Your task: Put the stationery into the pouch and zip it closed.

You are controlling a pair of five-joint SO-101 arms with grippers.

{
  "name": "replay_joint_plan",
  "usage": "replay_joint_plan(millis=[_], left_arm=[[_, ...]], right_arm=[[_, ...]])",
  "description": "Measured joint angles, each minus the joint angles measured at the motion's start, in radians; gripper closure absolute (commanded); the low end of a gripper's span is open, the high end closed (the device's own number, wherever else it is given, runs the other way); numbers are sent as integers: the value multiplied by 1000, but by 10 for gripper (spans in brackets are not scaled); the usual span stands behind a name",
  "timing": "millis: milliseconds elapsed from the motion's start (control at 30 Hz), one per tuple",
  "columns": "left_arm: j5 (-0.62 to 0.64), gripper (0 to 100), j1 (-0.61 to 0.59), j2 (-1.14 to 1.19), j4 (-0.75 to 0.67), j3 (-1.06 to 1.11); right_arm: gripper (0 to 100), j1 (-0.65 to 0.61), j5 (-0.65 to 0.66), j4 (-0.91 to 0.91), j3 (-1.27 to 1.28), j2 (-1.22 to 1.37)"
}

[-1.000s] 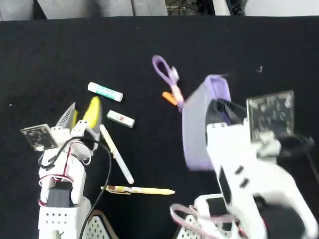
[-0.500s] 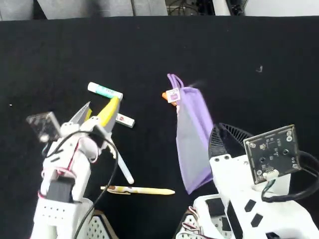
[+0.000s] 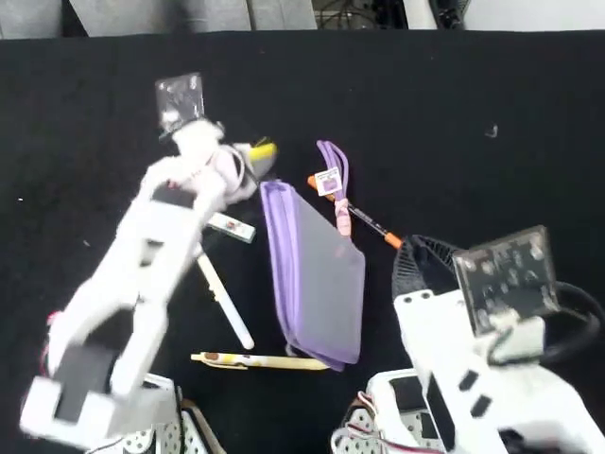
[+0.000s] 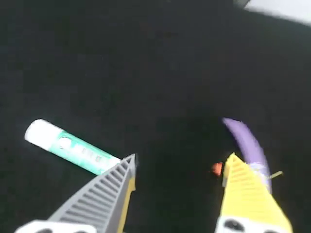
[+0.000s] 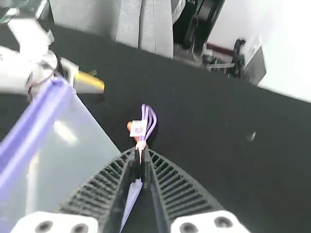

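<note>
High view: the pouch (image 3: 317,274) stands tilted in the middle of the table (image 3: 492,85), with its loop (image 3: 331,161) at the far end. An orange pen (image 3: 371,225) slants just beside the far right corner. A white pen (image 3: 224,301) lies to the pouch's left, and a yellow pen (image 3: 255,360) reaches its near corner. An eraser (image 3: 231,227) sits by the left arm. The left gripper (image 3: 253,159) hangs just beyond the pouch's far left corner. The right gripper (image 3: 411,260) is by its right edge.

Left wrist view: the left gripper (image 4: 181,158) is spread wide and holds nothing. A glue stick (image 4: 73,148) lies just past its grey finger, and the loop (image 4: 245,141) lies past the yellow one.

Right wrist view: the right gripper (image 5: 140,154) is closed to a slit, with a purple sliver of the pouch (image 5: 48,145) showing past its fingers. The loop (image 5: 148,119) lies beyond.
</note>
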Motion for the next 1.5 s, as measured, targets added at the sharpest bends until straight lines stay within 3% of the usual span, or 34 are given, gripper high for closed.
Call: replay_joint_plan(millis=[267, 467, 600, 733, 900, 1133, 1333, 1500], left_arm=[[43, 712, -325, 126, 0, -275], [58, 712, -545, 126, 129, -358], [55, 708, -549, 118, 290, -374], [55, 708, -512, 117, 419, -374], [55, 708, -486, 117, 462, -371], [55, 711, -486, 117, 319, -238], [55, 711, -486, 117, 155, -130], [55, 711, -485, 117, 100, -98]], right_arm=[[975, 37, 0, -84, 186, 0], [775, 204, -9, -333, 377, 29], [745, 206, -64, -451, 396, 232], [747, 121, -77, -540, 359, 519], [747, -12, -92, -611, 235, 873], [747, -43, -216, -769, 207, 1172], [747, -46, -224, -959, 229, 1306], [747, -55, -226, -1048, 227, 1402]])
